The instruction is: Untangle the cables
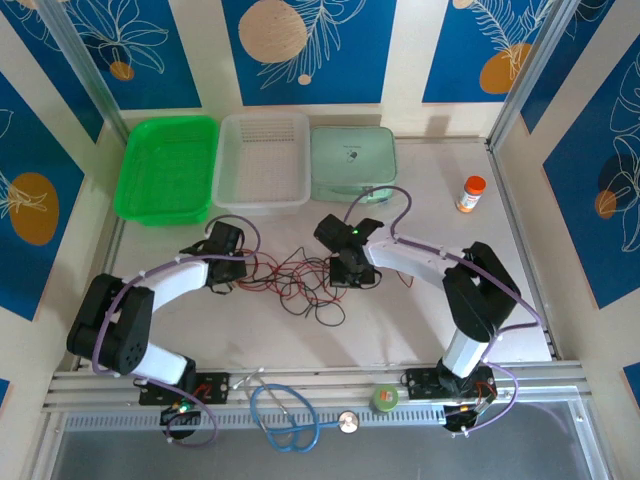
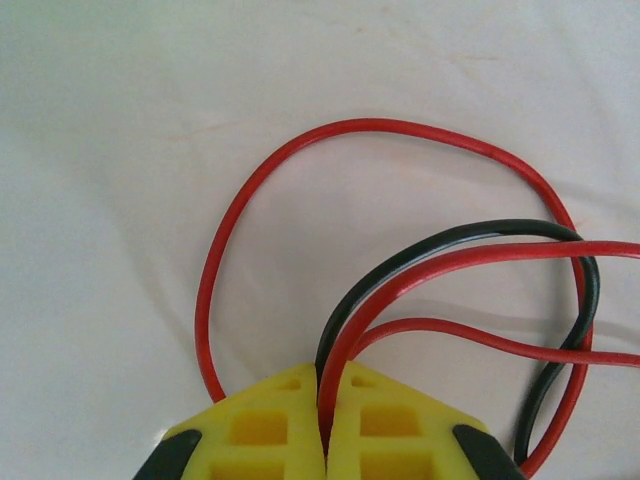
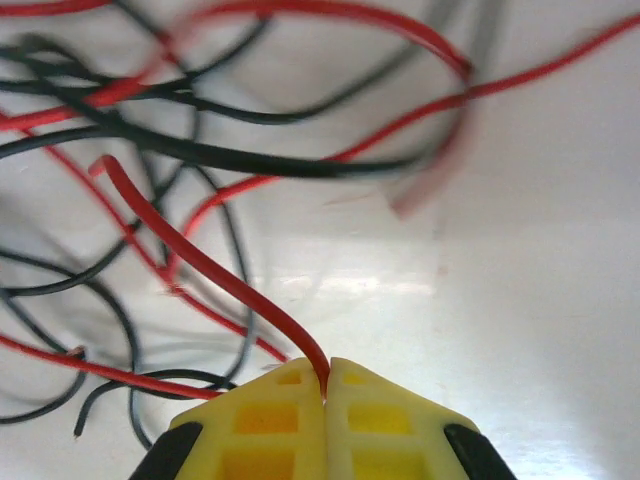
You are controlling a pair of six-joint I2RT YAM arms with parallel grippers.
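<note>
Just in front of the white tray (image 1: 262,160) | cables (image 1: 295,282) lie in a red and black heap | left gripper (image 2: 322,410), by the tray's left end, pinches one red and one black | right gripper (image 3: 326,385), past its right end, pinches one red | white table (image 1: 420,310), blue flower walls (image 1: 345,60)

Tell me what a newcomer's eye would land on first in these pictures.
A tangle of thin red and black cables sprawls across the middle of the white table. The bright yellow left fingers are shut on a red and a black strand together, while the right fingers pinch a single red cable. A vivid green tray sits at the back left.
</note>
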